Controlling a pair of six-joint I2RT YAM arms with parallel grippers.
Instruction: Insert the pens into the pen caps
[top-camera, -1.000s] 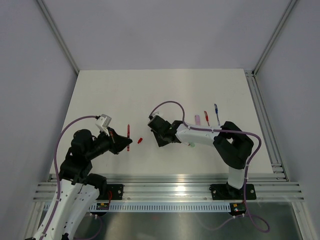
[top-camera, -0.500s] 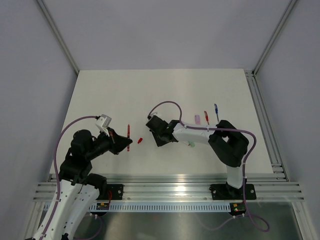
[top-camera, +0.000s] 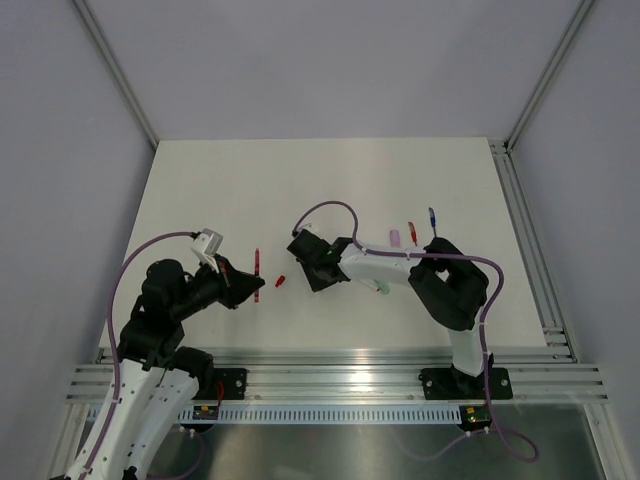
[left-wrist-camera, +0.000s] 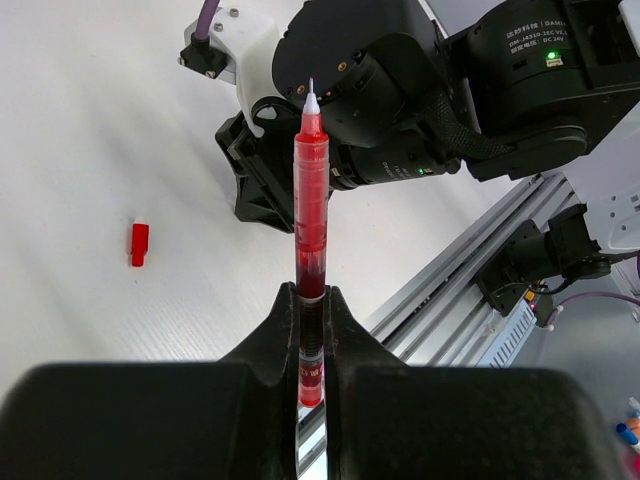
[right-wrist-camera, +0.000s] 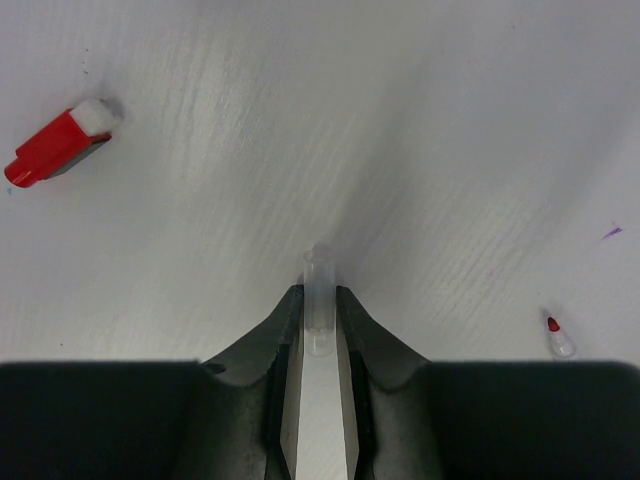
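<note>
Desk (top-camera: 200, 190) from above: left hand (top-camera: 256, 290) clamped on red pen (top-camera: 257, 262), red cap (top-camera: 280, 280) lying just right of it, short of right hand (top-camera: 316, 284); left wrist: pen tip pointing away, cap (left-wrist-camera: 139, 243) off-axis left; right wrist: hand open around clear tube (right-wrist-camera: 319, 295), cap (right-wrist-camera: 55, 148) far up-left.

A white table (top-camera: 250, 180) is enclosed by pale grey walls (top-camera: 330, 60) — aluminium rails (top-camera: 340, 372) are fitted along its near and right edges.
</note>
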